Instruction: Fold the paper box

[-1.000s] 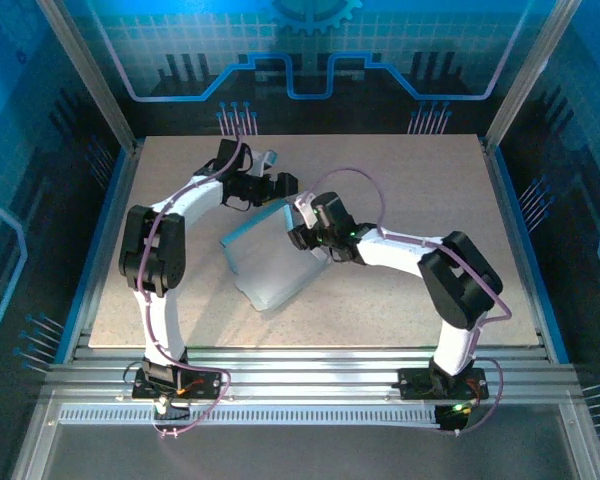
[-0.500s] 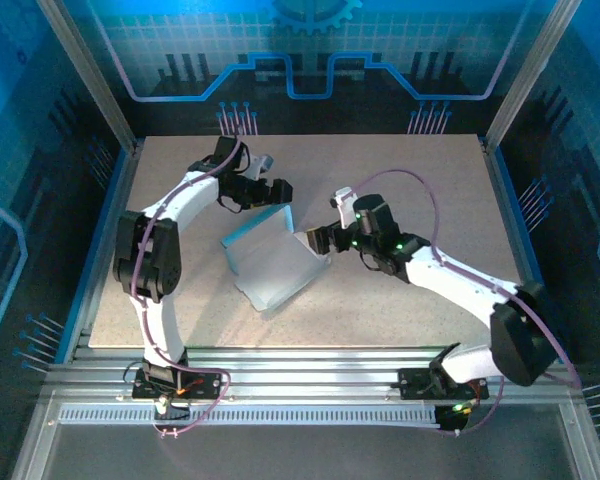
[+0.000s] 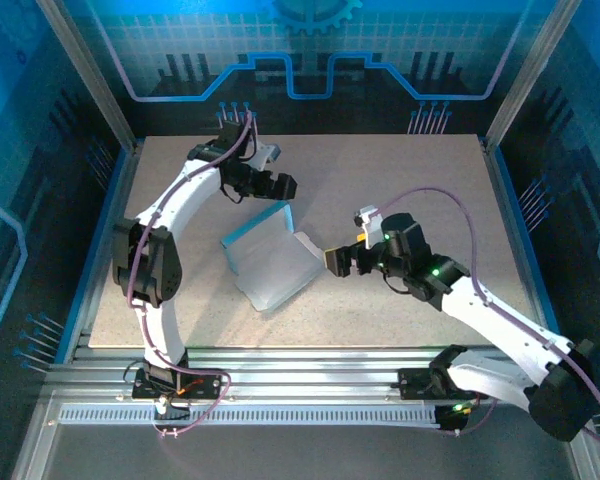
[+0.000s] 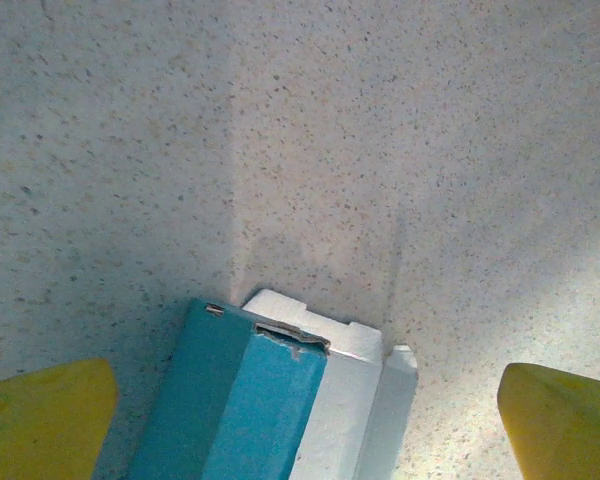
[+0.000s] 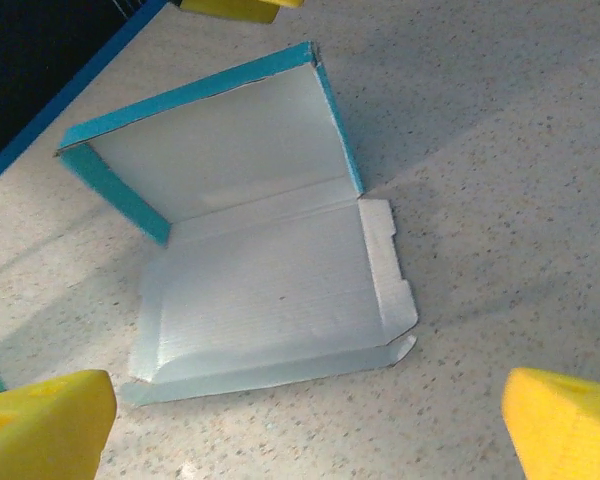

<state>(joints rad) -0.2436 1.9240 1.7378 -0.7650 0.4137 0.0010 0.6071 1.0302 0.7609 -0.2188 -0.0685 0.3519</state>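
Note:
The paper box [image 3: 270,262] lies half open on the speckled table. One pale panel rests flat with its side flaps spread out, and the other panel stands raised with light blue walls [image 5: 210,150]. My left gripper [image 3: 285,186] hovers open just behind the raised panel's far corner, clear of it. In the left wrist view the box's blue edge [image 4: 250,400] sits low between the yellow fingertips [image 4: 40,420], untouched. My right gripper [image 3: 332,262] is open to the right of the flat panel [image 5: 270,290], a short gap away, with nothing between its fingers [image 5: 565,425].
The beige table [image 3: 430,180] runs wide to the right and back of the box. A blue rim [image 3: 100,250] borders the table's left edge, and a metal rail [image 3: 300,370] lines the near side. The left gripper's yellow finger [image 5: 235,8] shows beyond the raised panel.
My right gripper has let go near the raised panel, opened, and pulled back to the right and nearer. The left gripper has barely shifted. The box keeps its half-open shape.

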